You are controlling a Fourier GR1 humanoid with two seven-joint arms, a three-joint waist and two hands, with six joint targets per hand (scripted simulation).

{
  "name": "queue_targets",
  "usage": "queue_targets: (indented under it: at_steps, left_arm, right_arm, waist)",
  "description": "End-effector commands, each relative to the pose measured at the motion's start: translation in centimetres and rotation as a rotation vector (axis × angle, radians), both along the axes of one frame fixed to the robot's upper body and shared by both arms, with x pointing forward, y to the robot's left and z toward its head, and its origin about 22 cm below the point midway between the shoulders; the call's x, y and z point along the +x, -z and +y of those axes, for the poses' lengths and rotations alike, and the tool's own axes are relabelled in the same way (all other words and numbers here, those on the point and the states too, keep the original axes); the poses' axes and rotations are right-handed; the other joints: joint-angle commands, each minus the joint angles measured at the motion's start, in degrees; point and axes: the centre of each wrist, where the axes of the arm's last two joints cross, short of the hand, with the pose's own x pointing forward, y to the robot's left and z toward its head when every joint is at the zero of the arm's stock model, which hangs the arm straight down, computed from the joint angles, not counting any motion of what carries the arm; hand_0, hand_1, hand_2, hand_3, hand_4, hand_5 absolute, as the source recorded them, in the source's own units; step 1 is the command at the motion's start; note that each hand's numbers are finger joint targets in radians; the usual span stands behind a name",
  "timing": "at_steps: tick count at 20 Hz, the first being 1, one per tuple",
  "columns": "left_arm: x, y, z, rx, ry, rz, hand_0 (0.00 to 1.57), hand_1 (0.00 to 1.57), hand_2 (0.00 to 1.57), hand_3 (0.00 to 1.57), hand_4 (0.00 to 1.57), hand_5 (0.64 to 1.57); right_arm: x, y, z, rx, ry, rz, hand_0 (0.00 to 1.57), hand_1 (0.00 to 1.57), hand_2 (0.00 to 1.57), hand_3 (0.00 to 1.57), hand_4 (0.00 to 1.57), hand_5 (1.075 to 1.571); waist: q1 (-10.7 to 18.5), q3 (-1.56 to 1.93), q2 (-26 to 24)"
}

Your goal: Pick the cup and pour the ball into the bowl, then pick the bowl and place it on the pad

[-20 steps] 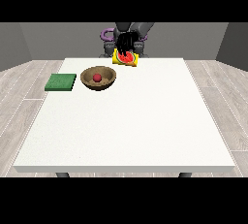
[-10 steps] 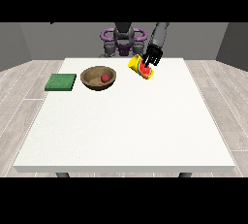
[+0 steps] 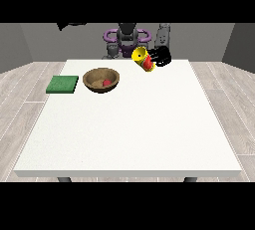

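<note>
Front view: large white worktop [image 3: 129, 124] with the robot small at the far edge.

Hand at the view's right [image 3: 161, 57]: black, raised above the far edge of the worktop, fingers curled round the yellow cup with a red band [image 3: 144, 59]. Cup is off the surface, tilted hard, open mouth facing up and toward the view's left, base pointing down and to the right. Can't see inside the cup from here.

Round brown wooden bowl [image 3: 101, 80] sits upright on the worktop, left of centre near the far edge. Small red ball [image 3: 106, 82] lies inside it, slightly right of the bowl's middle. Bowl and cup are apart, cup up and to the right of the bowl, nothing touching the bowl.

Flat green square pad [image 3: 63, 84] lies on the worktop just beside the bowl, on its left, close to the worktop's left edge. Small gap between pad and bowl, so the bowl is not on the pad.

Hand at the view's left: no hand visible over the worktop on that side. There is a dark shape at the upper left of the scene, but I can't tell what it is.

Robot torso [image 3: 126, 36] with purple parts sits behind the far edge, centred. Near half of the worktop carries none of the task's things. Grey plank floor [image 3: 25, 94] around the worktop.
</note>
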Motion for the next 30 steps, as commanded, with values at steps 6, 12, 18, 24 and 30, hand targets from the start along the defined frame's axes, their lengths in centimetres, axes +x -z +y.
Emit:
queue_targets:
  at_steps: [6,12,18,24,30]
  left_arm:
    - [0.4,-2.6,9.9,-0.44,0.279,-0.242,0.0,0.0,0.0,0.0,0.0,1.559]
    - [0.6,-8.0,18.7,-0.381,0.338,-0.236,0.0,0.0,0.0,0.0,0.0,1.537]
    - [1.8,-17.6,19.9,-0.239,0.34,-0.285,0.0,0.0,0.0,0.0,0.0,1.521]
    - [1.0,-24.1,20.9,-0.171,0.355,-0.285,0.0,0.0,0.0,0.0,0.0,1.523]
    - [-0.1,-28.1,22.0,-0.171,0.34,-0.341,0.0,0.0,0.0,0.0,0.0,1.548]
  right_arm:
    - [-1.3,-2.8,4.2,-0.001,0.018,-0.063,0.0,0.0,0.0,0.0,0.5,1.566]
    - [-0.6,-1.6,5.1,-0.01,0.028,-0.043,0.0,0.0,0.0,0.0,0.48,1.569]
    - [2.7,3.7,4.1,0.049,0.06,0.004,0.0,0.0,0.0,0.0,0.41,1.568]
    - [4.6,8.9,2.0,0.133,0.077,0.041,0.0,0.0,0.0,0.0,0.39,1.57]
    - [6.0,12.0,1.0,0.12,0.059,0.063,0.0,0.0,0.0,0.0,0.28,1.571]
  waist:
    - [3.19,0.82,7.43]
    - [3.08,1.09,11.16]
    - [4.0,1.24,13.13]
    - [4.66,1.27,14.99]
    - [4.05,1.22,16.71]
